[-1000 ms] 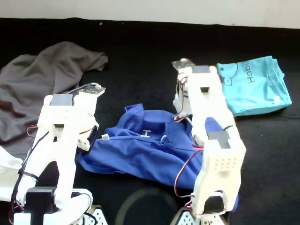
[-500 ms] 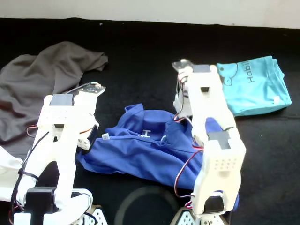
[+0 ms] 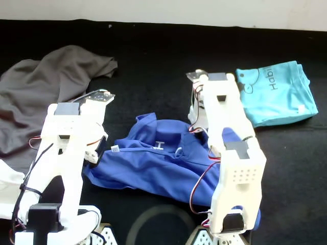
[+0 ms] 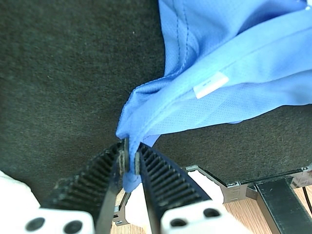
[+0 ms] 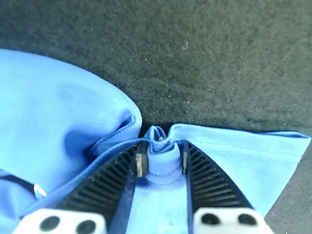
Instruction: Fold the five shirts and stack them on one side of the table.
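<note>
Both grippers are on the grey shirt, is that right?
Not grey. The left gripper is shut and the right gripper is closing on the blue shirt, as both wrist views show; the grey shirt lies apart.

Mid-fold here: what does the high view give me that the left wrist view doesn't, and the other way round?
From the high view: the crumpled grey shirt at the table's far left and the folded teal shirt at its far right. From the left wrist view: the left gripper close up, shut on a bunched edge of the blue shirt. Shared: the blue shirt with its small white tag, lying rumpled on the black table.
</note>
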Controlling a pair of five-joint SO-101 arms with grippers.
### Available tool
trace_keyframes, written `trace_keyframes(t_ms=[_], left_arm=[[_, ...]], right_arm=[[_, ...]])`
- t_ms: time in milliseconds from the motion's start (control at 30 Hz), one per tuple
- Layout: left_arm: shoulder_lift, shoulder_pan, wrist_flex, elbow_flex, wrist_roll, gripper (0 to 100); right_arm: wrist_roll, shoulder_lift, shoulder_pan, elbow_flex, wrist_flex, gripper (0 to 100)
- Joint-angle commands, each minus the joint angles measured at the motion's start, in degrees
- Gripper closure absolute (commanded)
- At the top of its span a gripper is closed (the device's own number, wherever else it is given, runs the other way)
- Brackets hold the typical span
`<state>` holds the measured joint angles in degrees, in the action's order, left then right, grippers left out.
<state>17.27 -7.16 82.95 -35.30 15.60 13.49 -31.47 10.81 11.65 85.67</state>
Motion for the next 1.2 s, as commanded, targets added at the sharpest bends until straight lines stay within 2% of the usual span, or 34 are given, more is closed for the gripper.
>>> trace_keyframes(t_ms=[0,300,500,600,800,1167], left_arm=[[1.5,0.9,-0.4,0.4,0.4,99],[1.5,0.9,-0.4,0.4,0.4,99],[1.5,0.9,-0.4,0.4,0.4,99],[1.5,0.9,-0.4,0.4,0.4,99],[1.5,0.9,-0.4,0.4,0.4,99],[1.5,0.9,-2.8,0.4,0.4,99]], right_arm=[[0.6,0.5,-0.6,2.8,1.1,87.8],[0.4,0.4,-1.3,16.7,9.8,88.5],[0.5,0.1,-1.3,23.9,14.2,99.3],[0.6,-0.2,-1.3,22.3,14.1,96.5],[3.6,-0.1,-1.3,13.0,9.5,77.8],[3.9,-0.1,-0.3,7.9,5.7,79.7]])
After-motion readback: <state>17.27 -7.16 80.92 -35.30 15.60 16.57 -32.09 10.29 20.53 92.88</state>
